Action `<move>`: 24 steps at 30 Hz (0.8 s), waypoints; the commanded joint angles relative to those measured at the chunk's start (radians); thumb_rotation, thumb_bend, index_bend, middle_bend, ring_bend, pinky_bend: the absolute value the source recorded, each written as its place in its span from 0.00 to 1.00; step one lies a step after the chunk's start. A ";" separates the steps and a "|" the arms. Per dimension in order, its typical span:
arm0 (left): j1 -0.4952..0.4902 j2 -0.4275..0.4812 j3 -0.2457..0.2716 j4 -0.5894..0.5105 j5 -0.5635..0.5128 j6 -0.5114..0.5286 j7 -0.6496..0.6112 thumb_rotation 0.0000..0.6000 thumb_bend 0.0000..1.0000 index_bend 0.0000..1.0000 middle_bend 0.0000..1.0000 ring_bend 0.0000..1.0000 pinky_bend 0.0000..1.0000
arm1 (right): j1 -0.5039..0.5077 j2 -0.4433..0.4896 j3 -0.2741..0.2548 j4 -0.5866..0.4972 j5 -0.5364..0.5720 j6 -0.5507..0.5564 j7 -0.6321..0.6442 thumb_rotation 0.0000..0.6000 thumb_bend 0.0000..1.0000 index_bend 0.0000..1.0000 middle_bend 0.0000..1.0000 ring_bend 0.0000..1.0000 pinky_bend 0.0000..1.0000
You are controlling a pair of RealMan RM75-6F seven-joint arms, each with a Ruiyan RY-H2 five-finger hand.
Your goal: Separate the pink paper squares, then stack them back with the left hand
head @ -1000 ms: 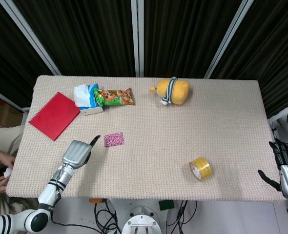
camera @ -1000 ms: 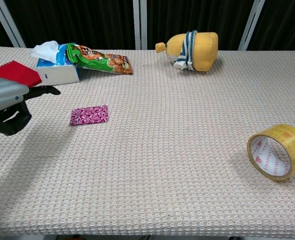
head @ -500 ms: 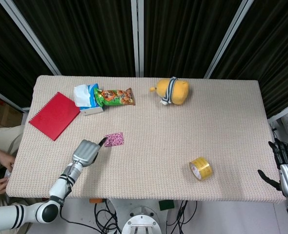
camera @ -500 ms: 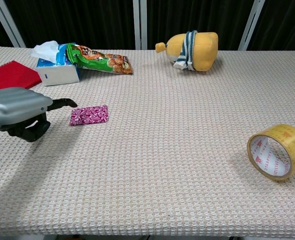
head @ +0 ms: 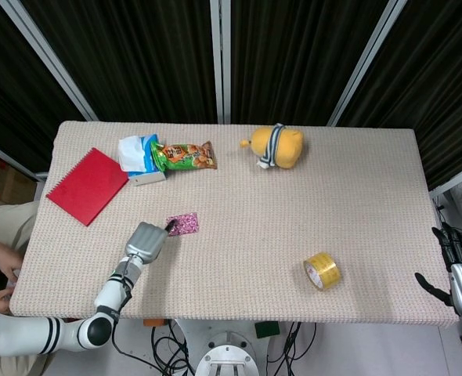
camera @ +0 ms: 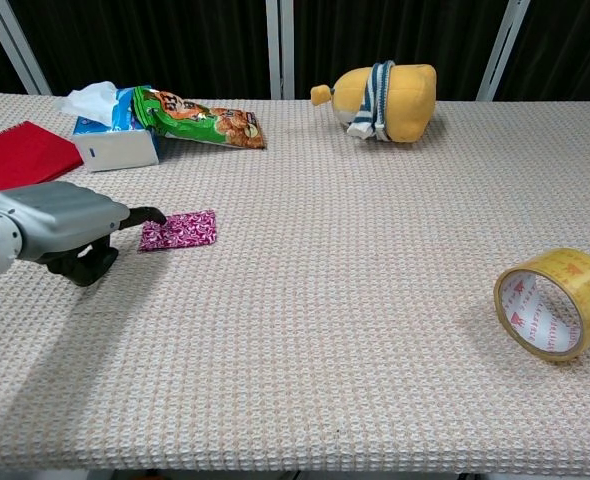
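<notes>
Reaching across the woven beige tablecloth point(head: 239, 258), the robot's silver left hand point(head: 146, 240) is lying low over the near-left part of the table, one dark fingertip point(camera: 153, 214) extending to the left edge of the small stack of pink patterned paper squares point(camera: 179, 229); whether it is touching the paper cannot be told. Its other fingers are curling underneath, holding nothing. The pink squares are lying flat, left of centre, in front of the snack bag and tissue box. At the table's far right edge, the right hand point(head: 459, 270) is hanging just off the cloth, fingers apart and gripping nothing, seen only from the head view. Behind the left hand, a red spiral-bound notebook point(head: 88, 186) is lying at an angle, with a white-and-blue tissue box point(camera: 112, 135) and a green crinkly snack bag point(camera: 197, 119) side by side beyond it. A yellow plush toy with a striped scarf point(head: 275, 146) is resting near the back, and a roll of yellowish clear packing tape point(camera: 555, 304) is sitting toward the near right.
</notes>
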 commanded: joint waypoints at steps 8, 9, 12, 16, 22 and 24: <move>-0.045 0.005 0.055 -0.059 -0.074 0.039 0.040 1.00 0.70 0.02 0.86 0.81 0.85 | 0.002 -0.012 0.010 0.014 0.019 -0.009 -0.012 1.00 0.51 0.00 0.00 0.00 0.00; -0.045 0.009 0.064 -0.071 -0.068 0.045 0.041 1.00 0.70 0.02 0.86 0.81 0.84 | 0.003 -0.012 0.011 0.016 0.021 -0.012 -0.010 1.00 0.51 0.00 0.00 0.00 0.00; -0.040 0.020 0.099 -0.108 -0.041 0.075 0.046 1.00 0.70 0.02 0.86 0.81 0.85 | 0.005 -0.017 0.011 0.024 0.028 -0.022 -0.007 1.00 0.51 0.00 0.00 0.00 0.00; -0.024 0.029 0.152 -0.144 -0.006 0.114 0.052 1.00 0.69 0.02 0.85 0.81 0.84 | 0.009 -0.024 0.010 0.034 0.031 -0.034 -0.005 1.00 0.51 0.00 0.00 0.00 0.00; 0.002 0.038 0.230 -0.196 0.065 0.142 0.051 1.00 0.69 0.02 0.86 0.81 0.84 | 0.011 -0.031 0.010 0.040 0.034 -0.040 -0.004 1.00 0.51 0.00 0.00 0.00 0.00; 0.009 0.038 0.248 -0.213 0.087 0.147 0.050 1.00 0.69 0.02 0.85 0.81 0.84 | 0.011 -0.031 0.009 0.039 0.033 -0.043 -0.004 1.00 0.51 0.00 0.00 0.00 0.00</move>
